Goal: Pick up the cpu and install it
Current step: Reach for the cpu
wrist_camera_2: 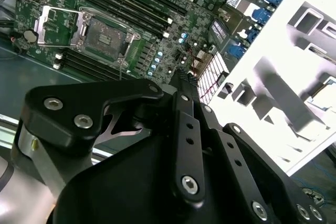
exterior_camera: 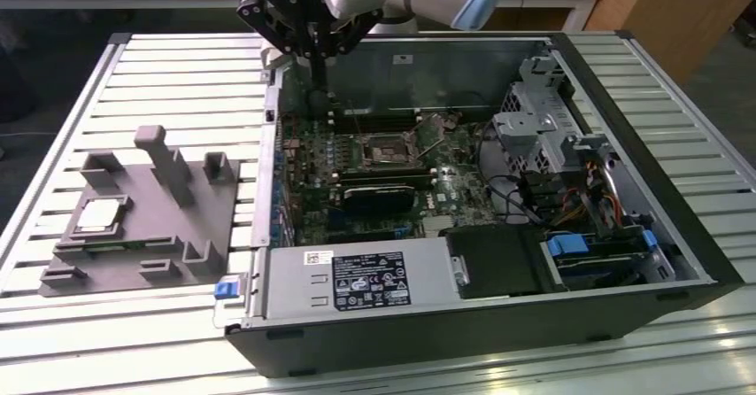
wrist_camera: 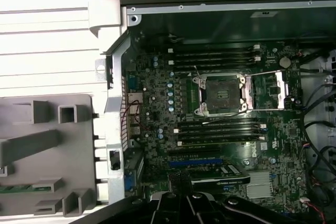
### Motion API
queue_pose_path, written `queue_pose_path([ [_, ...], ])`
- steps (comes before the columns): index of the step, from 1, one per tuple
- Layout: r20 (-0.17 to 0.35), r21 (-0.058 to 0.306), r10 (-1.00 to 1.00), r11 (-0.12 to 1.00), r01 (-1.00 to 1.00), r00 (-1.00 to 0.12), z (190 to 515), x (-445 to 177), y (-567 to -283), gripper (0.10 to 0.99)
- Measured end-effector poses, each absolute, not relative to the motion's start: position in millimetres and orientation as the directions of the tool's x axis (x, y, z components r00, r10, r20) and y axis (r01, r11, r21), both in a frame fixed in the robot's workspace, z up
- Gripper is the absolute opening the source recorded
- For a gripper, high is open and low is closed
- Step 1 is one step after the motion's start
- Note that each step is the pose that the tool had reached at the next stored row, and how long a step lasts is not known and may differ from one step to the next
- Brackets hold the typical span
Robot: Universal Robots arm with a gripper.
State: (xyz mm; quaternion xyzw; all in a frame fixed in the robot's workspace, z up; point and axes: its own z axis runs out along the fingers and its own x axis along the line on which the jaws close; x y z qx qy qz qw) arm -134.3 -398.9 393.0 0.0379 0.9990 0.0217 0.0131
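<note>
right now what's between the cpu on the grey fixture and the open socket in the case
Between cpu and socket, the exterior view shows the fixture's upright blocks, a strip of slatted table, then the case wall.

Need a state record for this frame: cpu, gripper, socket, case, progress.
cpu: lying flat on the grey fixture plate, outside the case, at the exterior view's left
gripper: fingers shut, holding nothing, up over the open case and well apart from the cpu
socket: cover swung open, no chip seated
case: side open, motherboard exposed, resting on the slatted table
progress: cpu not yet picked up
</note>
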Motion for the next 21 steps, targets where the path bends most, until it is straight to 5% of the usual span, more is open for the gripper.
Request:
queue_pose_path([
  [21, -0.024, 0.044, 0.076, 0.996, 0.075, -0.997, 392.5, -149.1, -398.9, 0.106],
])
